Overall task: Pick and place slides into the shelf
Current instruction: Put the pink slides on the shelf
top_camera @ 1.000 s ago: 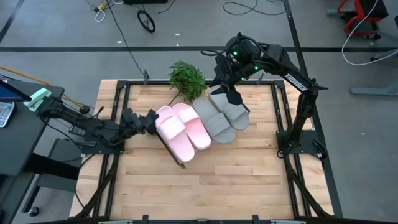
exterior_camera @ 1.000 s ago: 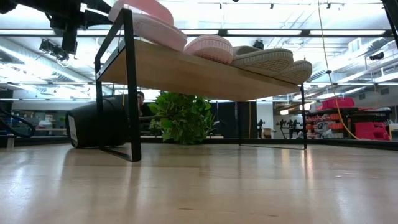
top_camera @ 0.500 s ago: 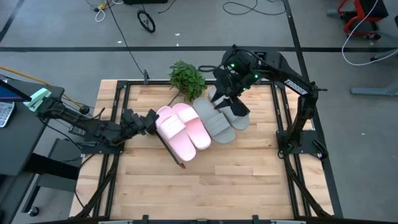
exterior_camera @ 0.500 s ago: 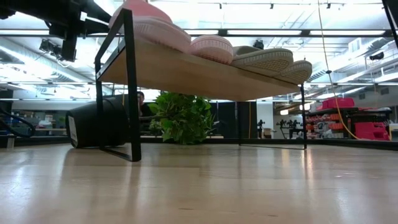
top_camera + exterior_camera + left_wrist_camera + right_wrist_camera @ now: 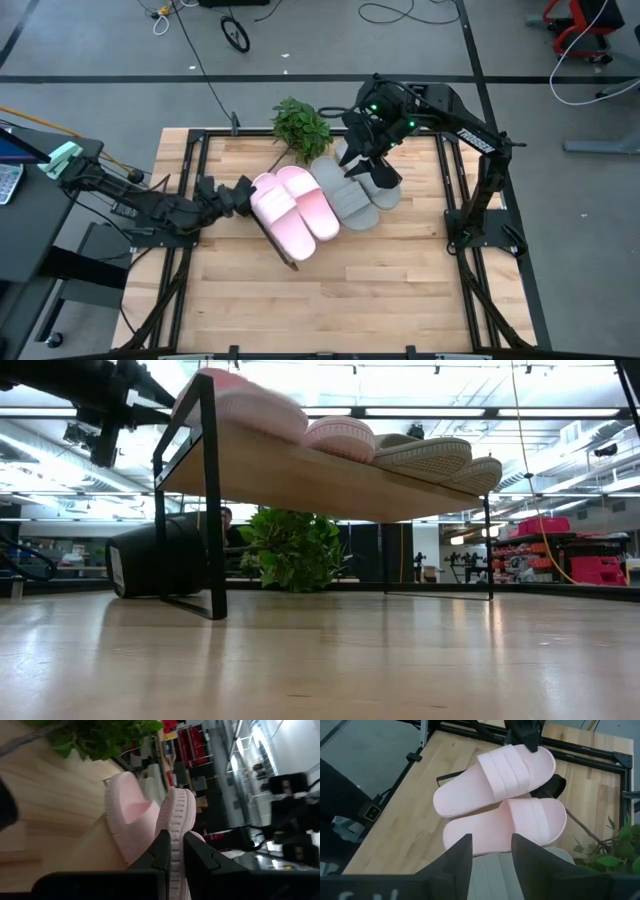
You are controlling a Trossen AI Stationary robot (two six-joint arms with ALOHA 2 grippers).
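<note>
Two pale pink slides [image 5: 272, 208] [image 5: 312, 205] and two light grey slides [image 5: 345, 200] [image 5: 384, 192] lie side by side, soles down, on the slanted wooden shelf [image 5: 320, 475]. Its black frame shows at the near corner [image 5: 288, 260]. My left gripper [image 5: 243, 192] is shut on the leftmost pink slide, at the shelf's left end. My right gripper [image 5: 365, 165] is open over the far ends of the grey slides. A grey slide [image 5: 490, 875] shows between its fingers; I cannot tell if they touch it. My left gripper pinches the leftmost pink slide's sole rim [image 5: 175, 832] between its two fingers, at the end nearest the strap. The fingers come level from the table's left. The slide lies on the shelf board beside the other pink slide [image 5: 130, 815].
A green leafy plant [image 5: 300, 128] stands at the table's far edge, just behind the shelf. A dark cylinder [image 5: 155, 555] lies on the table under the shelf's left end. Bare tabletop [image 5: 340, 300] stretches in front of the shelf.
My right gripper has gone toward the table's near edge and down, from beside the plant to over the grey slides. The held end of the leftmost pink slide has come down from a raised tilt onto the shelf.
</note>
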